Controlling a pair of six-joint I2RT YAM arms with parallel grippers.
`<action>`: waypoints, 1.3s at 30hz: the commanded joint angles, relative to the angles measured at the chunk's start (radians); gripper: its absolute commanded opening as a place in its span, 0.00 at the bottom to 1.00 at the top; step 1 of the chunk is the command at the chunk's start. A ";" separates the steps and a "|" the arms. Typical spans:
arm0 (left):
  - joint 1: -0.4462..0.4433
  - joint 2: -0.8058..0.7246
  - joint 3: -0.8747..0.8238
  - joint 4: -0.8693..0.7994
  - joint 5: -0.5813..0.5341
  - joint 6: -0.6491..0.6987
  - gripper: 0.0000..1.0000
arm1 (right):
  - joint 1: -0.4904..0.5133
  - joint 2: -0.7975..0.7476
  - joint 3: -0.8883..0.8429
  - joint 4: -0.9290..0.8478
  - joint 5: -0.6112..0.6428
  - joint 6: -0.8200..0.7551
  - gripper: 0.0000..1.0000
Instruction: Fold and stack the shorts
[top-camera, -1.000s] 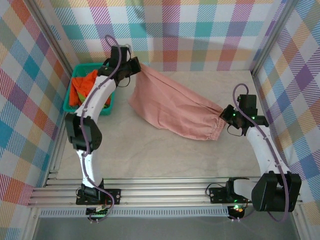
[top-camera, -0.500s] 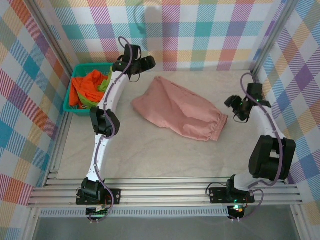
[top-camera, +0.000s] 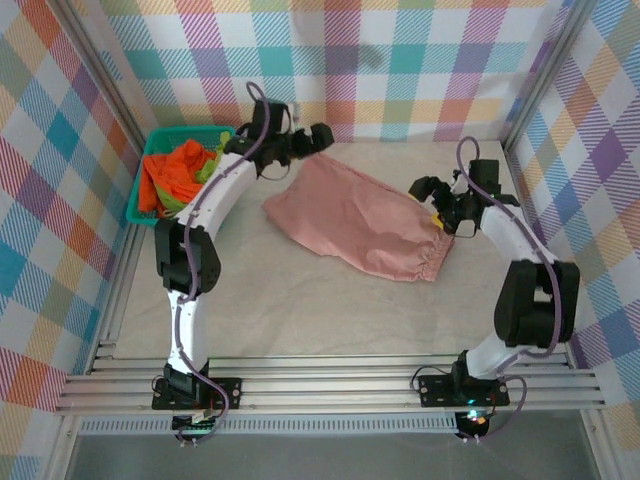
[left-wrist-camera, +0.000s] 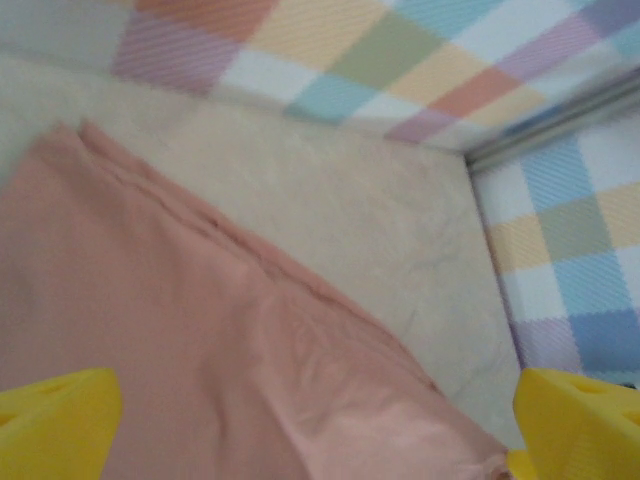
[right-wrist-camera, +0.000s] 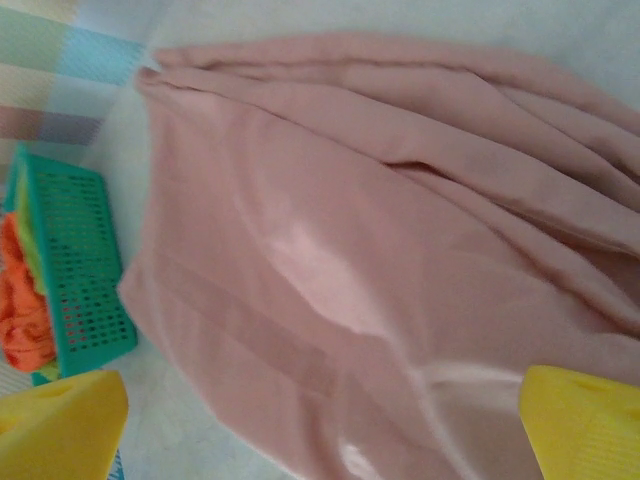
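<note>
The dusty pink shorts (top-camera: 350, 222) lie flat across the middle of the table, gathered waist at the right end. My left gripper (top-camera: 318, 135) hovers open above their far left corner, holding nothing; its yellow fingertips (left-wrist-camera: 55, 420) frame the pink shorts (left-wrist-camera: 200, 330). My right gripper (top-camera: 425, 190) is open over the waist end, and the pink shorts (right-wrist-camera: 380, 260) spread below its yellow fingertips (right-wrist-camera: 585, 425), untouched. The orange shorts (top-camera: 170, 168) and the lime green shorts (top-camera: 207, 165) are bunched in the basket.
The teal mesh basket (top-camera: 140, 208) stands at the back left against the plaid wall, and the basket (right-wrist-camera: 80, 260) also appears at the left of the right wrist view. Plaid walls close off the back and both sides. An aluminium rail runs along the near edge (top-camera: 320, 385).
Both grippers opened and let go of the pink shorts, which dropped from a stretched hold to lie on the table. The left gripper moved right, and the right gripper moved up and left.
</note>
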 joint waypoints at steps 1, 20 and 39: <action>-0.004 0.071 -0.107 0.090 0.012 -0.046 1.00 | -0.012 0.052 0.024 -0.008 -0.001 0.005 1.00; 0.003 -0.242 -0.925 0.322 -0.240 -0.166 1.00 | -0.048 0.351 0.181 -0.085 0.017 -0.154 0.99; -0.036 -0.622 -0.909 0.237 -0.228 -0.195 1.00 | 0.067 -0.110 -0.143 0.010 -0.195 -0.050 0.99</action>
